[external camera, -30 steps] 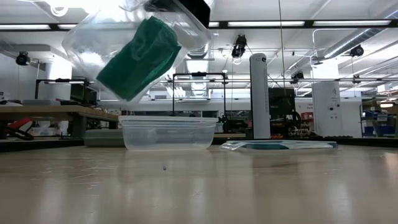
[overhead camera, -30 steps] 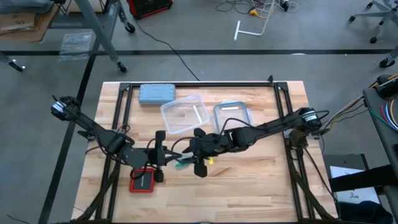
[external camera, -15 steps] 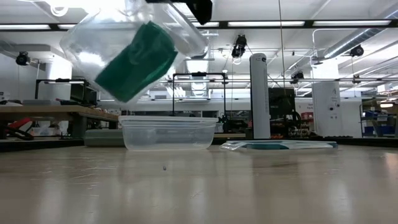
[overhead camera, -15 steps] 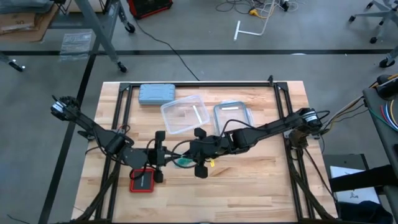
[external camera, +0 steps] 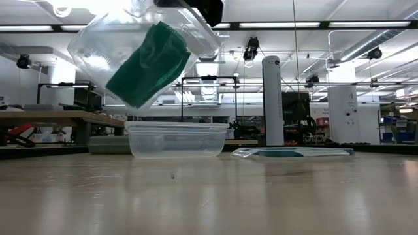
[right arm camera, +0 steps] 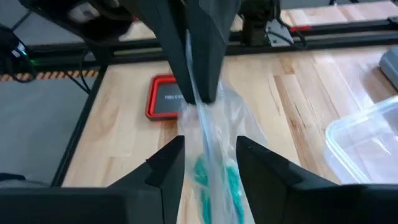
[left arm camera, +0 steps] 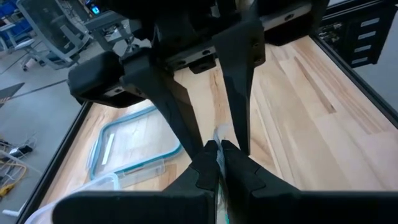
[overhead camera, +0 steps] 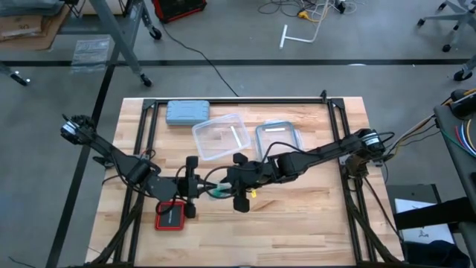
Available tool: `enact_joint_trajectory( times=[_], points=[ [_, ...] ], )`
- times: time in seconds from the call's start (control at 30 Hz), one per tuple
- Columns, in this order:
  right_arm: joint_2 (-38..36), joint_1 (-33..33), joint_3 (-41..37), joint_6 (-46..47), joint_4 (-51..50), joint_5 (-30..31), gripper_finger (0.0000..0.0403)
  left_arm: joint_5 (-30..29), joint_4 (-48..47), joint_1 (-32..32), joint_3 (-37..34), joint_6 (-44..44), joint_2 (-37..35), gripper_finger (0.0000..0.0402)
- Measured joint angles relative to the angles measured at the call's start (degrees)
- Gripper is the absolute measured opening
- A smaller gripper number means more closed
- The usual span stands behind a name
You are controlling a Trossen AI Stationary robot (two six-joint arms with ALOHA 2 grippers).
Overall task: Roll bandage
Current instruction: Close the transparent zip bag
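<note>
The bandage point(external camera: 147, 65), soft and light, is sealed in a slippery clear bag point(external camera: 91, 49) pinched by the left claw point(left arm camera: 217, 163); the right claw point(right arm camera: 205, 163) is spread around it.

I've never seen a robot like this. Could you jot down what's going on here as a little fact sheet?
bandage: teal cloth, bundled inside the clear bag
clear bag: held up off the table, between the two arms
left tool: pinched shut on the bag's edge
right tool: at the same bag, facing the left tool
on the table: clear tub, flat lid beside it, grey-blue case, red flat item
</note>
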Motion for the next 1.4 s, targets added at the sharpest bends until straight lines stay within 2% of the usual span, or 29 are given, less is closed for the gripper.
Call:
enact_joint_trajectory(
  times=[0.1,0.2,0.37,0.43,0.7,0.87,0.97,1.1,1.13,1.2,1.4],
  points=[
    [0.0,0.0,0.0,0.0,-0.49,0.0,0.014,0.0,0.0,0.0,0.0,0.0,0.0,0.0],
    [0.0,0.02,0.0,0.11,-0.54,0.01,0.012,-0.02,-0.01,0.0,0.0,-0.01,0.0,0.0],
    [-0.11,-0.22,0.0,1.06,-4.14,1.89,0.0016,-0.05,-0.13,0.01,0.0,0.0,0.0,0.0],
    [-0.11,-0.22,0.0,0.49,-3.91,2.1,0.0021,-0.13,-0.11,0.04,0.0,0.0,0.02,0.0],
    [-0.13,-0.21,0.0,3.9,-4.54,-2.02,0.0091,-0.07,-0.04,0.0,0.0,0.0,0.0,0.0],
    [-0.13,-0.2,-0.02,4.98,-8.3,-3.03,0.0126,-0.07,-0.06,0.0,0.0,-0.01,0.0,0.0],
    [-0.13,-0.2,-0.02,5.03,-9.61,-3.04,0.0107,-0.07,-0.04,0.0,0.0,0.0,0.02,0.0],
    [-0.13,0.09,-0.02,2.82,-10.21,-4.36,0.0022,-0.07,-0.04,0.0,0.0,-0.02,0.0,0.0],
    [-0.13,0.3,-0.02,1.6,-10.16,-4.35,0.0012,-0.07,-0.06,0.0,0.0,-0.01,0.0,0.0],
    [-0.13,0.46,-0.02,1.04,-9.97,-4.57,0.002,-0.07,-0.04,0.0,0.0,-0.02,0.01,0.0],
    [-0.13,0.55,-0.02,4.32,-12.26,-5.11,0.0078,-0.07,-0.09,0.0,0.0,-0.02,0.02,0.0]
  ],
)
